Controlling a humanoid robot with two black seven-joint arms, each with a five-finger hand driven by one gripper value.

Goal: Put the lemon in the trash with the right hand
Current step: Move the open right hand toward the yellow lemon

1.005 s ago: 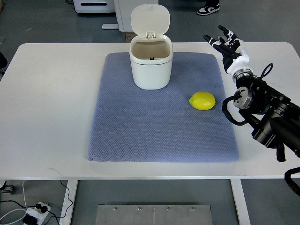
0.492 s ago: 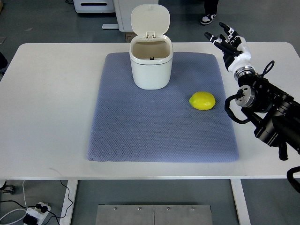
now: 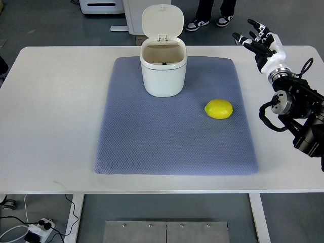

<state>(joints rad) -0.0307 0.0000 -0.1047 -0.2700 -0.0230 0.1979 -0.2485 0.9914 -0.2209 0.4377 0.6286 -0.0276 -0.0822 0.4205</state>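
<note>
The fingers (image 3: 251,41) of the right hand (image 3: 263,44) were spread and held nothing, up by the table's far right edge, while the lemon (image 3: 218,109) lay well apart, nearer and leftward on the mat (image 3: 152,147), long axis running left-right.

Bright even overhead light, soft faint shadows, sharp focus throughout, no glare, no visible blur.

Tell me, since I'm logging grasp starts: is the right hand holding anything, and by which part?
Nothing is held. The right hand is open above the table's far right edge, apart from the lemon, which lies on the blue mat.
</note>
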